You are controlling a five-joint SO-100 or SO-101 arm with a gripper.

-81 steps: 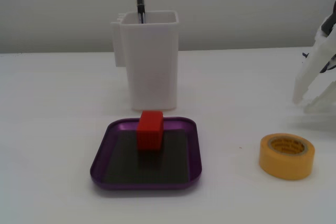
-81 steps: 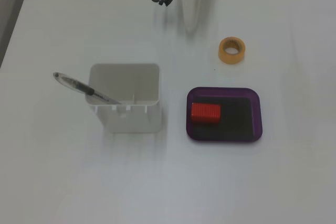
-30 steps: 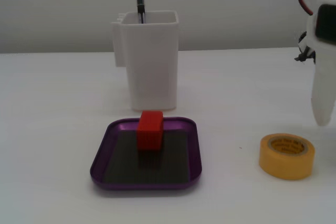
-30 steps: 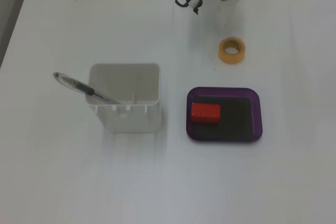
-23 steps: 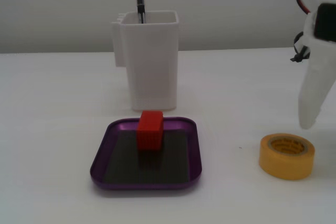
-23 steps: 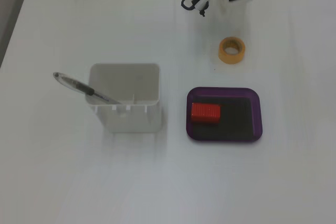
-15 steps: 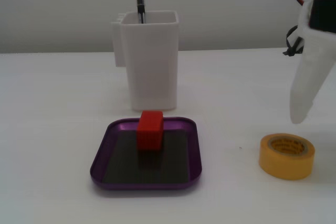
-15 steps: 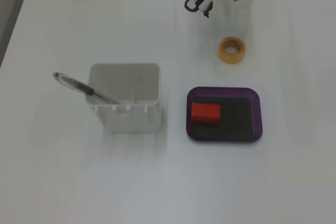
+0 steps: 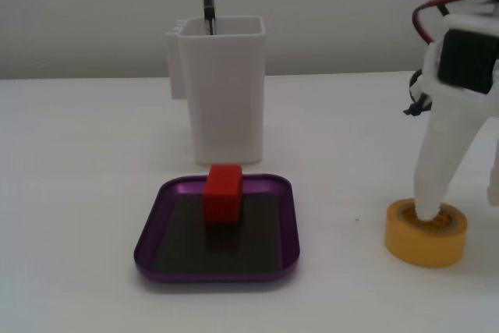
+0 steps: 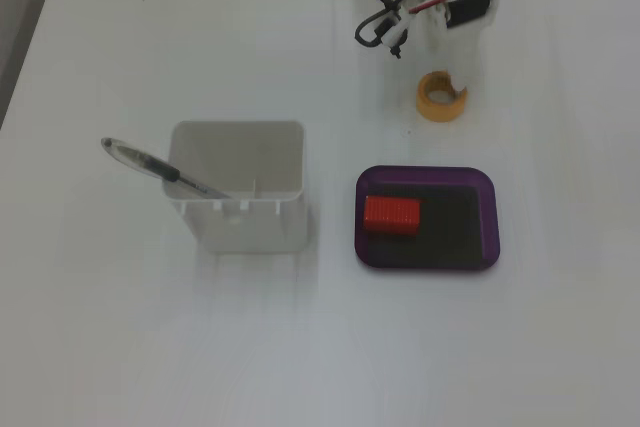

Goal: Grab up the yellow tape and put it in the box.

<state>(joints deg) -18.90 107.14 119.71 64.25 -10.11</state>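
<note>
Yellow tape (image 9: 426,240) outside box (image 9: 151,233), red cube (image 9: 222,193) inside box.

One fixed view faces the box (image 9: 216,232) low and near; another looks straight down on it (image 10: 426,219).

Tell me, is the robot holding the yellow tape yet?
Not yet. One finger dips into the yellow tape's hole, but the gripper hasn't closed on it.

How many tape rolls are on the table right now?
1. The yellow tape sits on the table right of the box in a fixed view, with a gripper finger reaching into its core. None appear hidden.
</note>
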